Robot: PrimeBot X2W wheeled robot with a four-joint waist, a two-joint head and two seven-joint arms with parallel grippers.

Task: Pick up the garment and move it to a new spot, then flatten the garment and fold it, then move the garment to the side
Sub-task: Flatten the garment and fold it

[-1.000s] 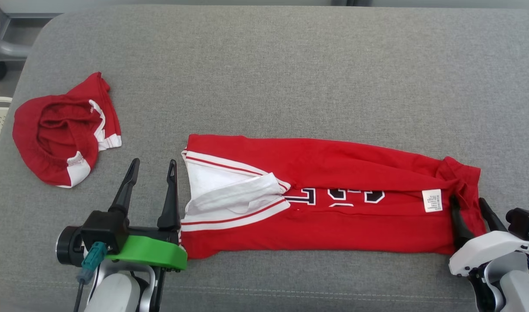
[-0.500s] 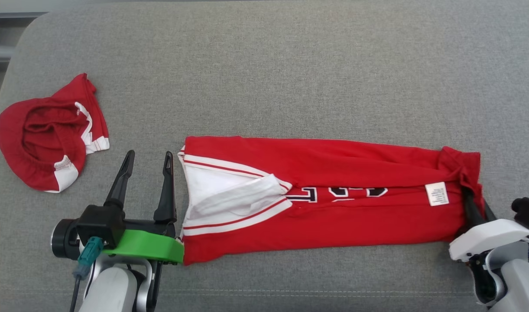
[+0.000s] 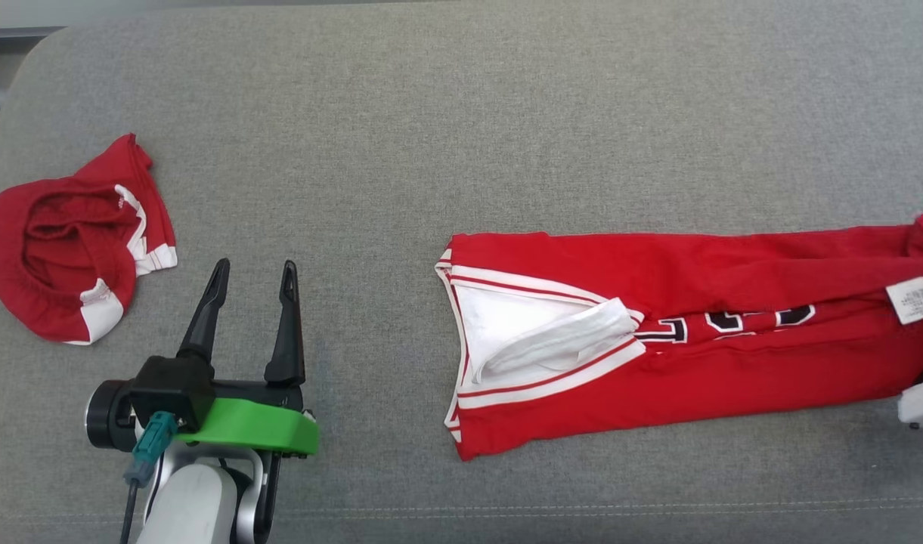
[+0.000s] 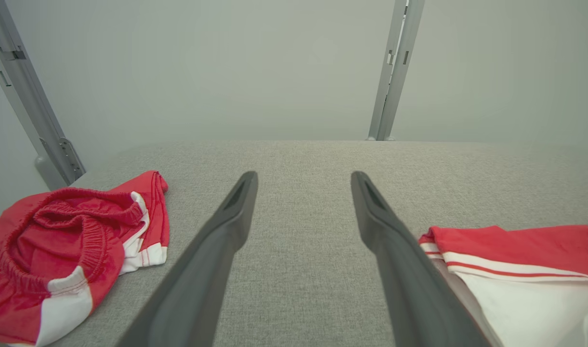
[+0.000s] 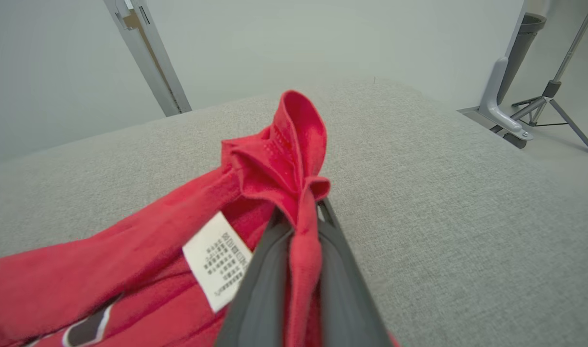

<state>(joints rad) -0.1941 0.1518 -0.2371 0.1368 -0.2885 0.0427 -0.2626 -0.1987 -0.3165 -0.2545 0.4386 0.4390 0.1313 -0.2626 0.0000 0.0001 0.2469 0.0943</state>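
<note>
From our left gripper (image 3: 255, 264), we see bare gray cushion (image 3: 461, 113) at twelve o'clock, red shorts (image 3: 60, 242) at ten, and the jersey (image 3: 733, 302) at three.

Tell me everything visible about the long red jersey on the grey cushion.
The red jersey looks like soft knit cloth, folded into a long band lying on the grey cushion except for its lifted right end. Its left end shows a white lining and white-striped trim; black-and-white lettering peeks from the fold. A white care label sits near the right end, which is bunched up and pinched in the right gripper, jaws shut on it.
</note>
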